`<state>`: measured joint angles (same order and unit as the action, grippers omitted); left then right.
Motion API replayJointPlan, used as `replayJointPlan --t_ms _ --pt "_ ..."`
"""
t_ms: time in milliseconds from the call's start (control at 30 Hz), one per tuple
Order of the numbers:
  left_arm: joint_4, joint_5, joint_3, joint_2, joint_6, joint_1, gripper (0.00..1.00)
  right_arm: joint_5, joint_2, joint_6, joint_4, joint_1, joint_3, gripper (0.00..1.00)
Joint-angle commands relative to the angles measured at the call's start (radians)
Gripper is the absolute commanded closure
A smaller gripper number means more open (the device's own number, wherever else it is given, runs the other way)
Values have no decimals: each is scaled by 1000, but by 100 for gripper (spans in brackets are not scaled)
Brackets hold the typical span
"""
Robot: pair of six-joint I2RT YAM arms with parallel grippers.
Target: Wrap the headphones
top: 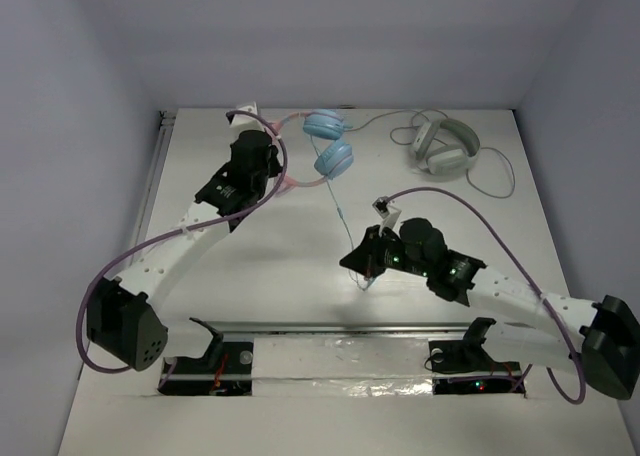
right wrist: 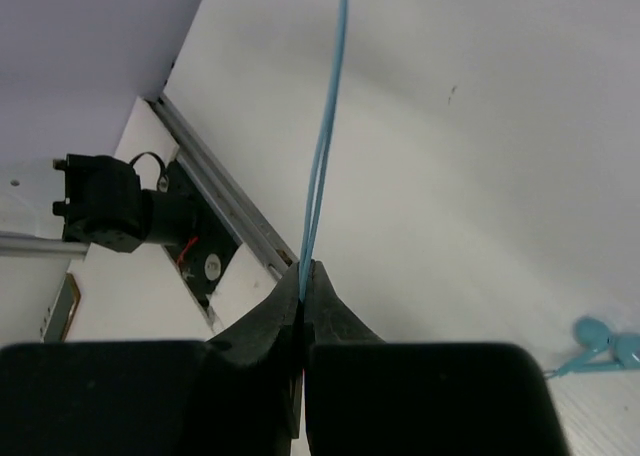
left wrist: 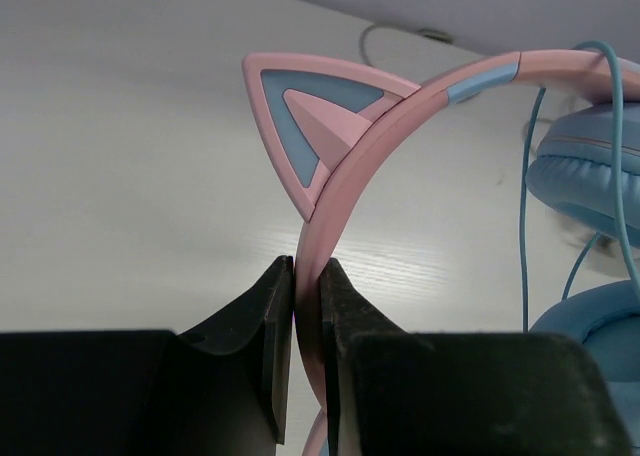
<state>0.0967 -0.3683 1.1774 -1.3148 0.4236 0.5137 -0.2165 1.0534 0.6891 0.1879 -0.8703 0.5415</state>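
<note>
The headphones are held up above the back of the table, with two round light-blue earcups (top: 325,126) (top: 334,159) and a pink headband (top: 292,181). My left gripper (top: 268,179) is shut on that headband (left wrist: 340,176) just below its cat ear (left wrist: 300,116); both earcups (left wrist: 590,176) show to its right. The thin light-blue cable (top: 341,211) runs from the earcups toward the near edge. My right gripper (top: 358,261) is shut on it, pinching a doubled strand of cable (right wrist: 325,146) at the fingertips (right wrist: 303,268). The cable's blue plug end (right wrist: 600,341) lies on the table.
White-grey headphones (top: 445,146) with a pale cable lie at the back right. A metal rail (top: 330,326) runs along the near edge in front of the arm bases. Grey walls close the table on the left, back and right.
</note>
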Motion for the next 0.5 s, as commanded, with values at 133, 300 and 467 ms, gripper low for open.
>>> replayJointPlan --t_ms 133,300,467 --pt "1 -248 -120 11 -5 101 100 42 -69 -132 -485 -27 302 100" --pt "66 -297 -156 -40 -6 175 100 101 -30 -230 -684 -27 463 100" --pt "139 -278 -150 -64 -25 271 100 210 42 -307 -768 -27 593 100"
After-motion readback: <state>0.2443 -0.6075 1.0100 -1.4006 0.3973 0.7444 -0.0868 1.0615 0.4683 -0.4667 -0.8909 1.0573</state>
